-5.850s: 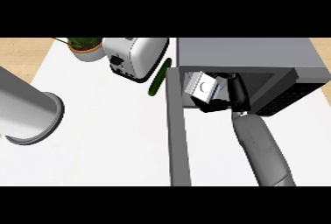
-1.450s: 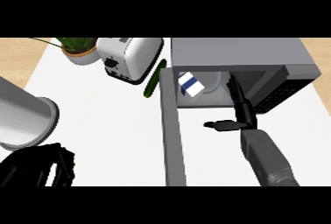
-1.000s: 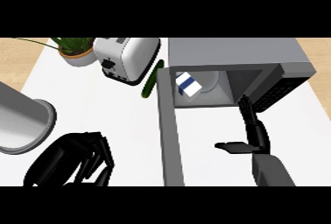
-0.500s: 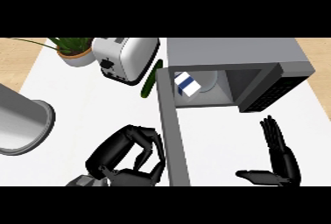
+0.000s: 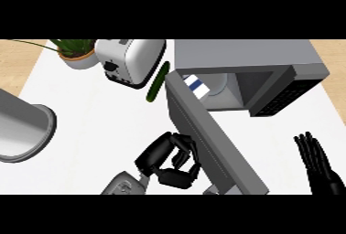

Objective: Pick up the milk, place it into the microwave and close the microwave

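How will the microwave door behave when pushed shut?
The door looks like a rigid slab, so it should swing, not flex. The left hand sits far from the hinge, likely good leverage. The milk sits inside, probably clear.

Striped milk [image 5: 195,84] sits inside the open microwave [image 5: 243,54].

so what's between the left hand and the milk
In the head view, the half-open microwave door stands between the left hand and the milk, which sits inside the microwave.
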You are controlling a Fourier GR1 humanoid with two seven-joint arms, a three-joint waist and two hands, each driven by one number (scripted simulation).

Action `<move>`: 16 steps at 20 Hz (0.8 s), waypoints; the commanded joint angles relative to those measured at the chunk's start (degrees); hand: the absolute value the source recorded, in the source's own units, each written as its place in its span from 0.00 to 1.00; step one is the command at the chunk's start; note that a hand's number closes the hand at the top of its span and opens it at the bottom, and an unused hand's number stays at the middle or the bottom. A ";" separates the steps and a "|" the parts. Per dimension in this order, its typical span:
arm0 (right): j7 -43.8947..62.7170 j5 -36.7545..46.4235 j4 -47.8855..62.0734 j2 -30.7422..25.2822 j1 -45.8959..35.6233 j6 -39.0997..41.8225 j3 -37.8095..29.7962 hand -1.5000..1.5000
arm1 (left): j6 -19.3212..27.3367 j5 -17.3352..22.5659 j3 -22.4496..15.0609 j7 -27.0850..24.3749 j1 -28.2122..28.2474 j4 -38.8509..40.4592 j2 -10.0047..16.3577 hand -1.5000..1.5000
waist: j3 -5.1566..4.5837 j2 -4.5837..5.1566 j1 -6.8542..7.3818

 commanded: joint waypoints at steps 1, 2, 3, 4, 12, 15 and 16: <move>3.62 -4.60 -8.74 -0.91 2.76 4.59 0.24 0.00 | 10.21 1.93 -5.58 -10.71 -3.00 12.68 -0.16 1.00 | -0.08 0.35 -0.83; 2.92 -5.56 -8.07 -0.97 3.54 5.76 0.08 0.00 | 15.42 6.20 -10.38 -7.70 -5.97 12.02 -0.16 1.00 | -0.04 0.35 -1.13; 6.92 -7.71 -10.48 -2.11 0.93 5.93 -1.09 0.00 | 15.75 8.52 -10.14 -10.47 -6.10 14.59 -0.16 1.00 | -0.09 0.48 -1.11; 8.10 -8.65 -16.19 -1.72 5.66 7.02 -0.07 0.00 | 14.56 11.31 -8.81 -10.07 -8.48 15.24 -0.16 1.00 | -0.11 0.33 -1.49; 12.29 -11.16 -23.67 -2.92 6.20 8.59 1.01 0.00 | 22.85 25.42 -20.37 -8.14 -17.95 21.80 -0.16 1.00 | -0.14 0.86 -4.23; 14.49 -12.32 -26.80 -1.88 7.29 8.93 2.91 0.00 | 24.68 29.11 -21.80 -12.45 -19.18 22.00 -0.15 1.00 | -0.20 1.11 -5.29; 15.08 -12.06 -26.27 -1.62 5.27 8.84 3.99 0.00 | 27.88 29.98 -23.33 -12.75 -18.62 20.35 -0.15 1.00 | -0.21 1.27 -5.36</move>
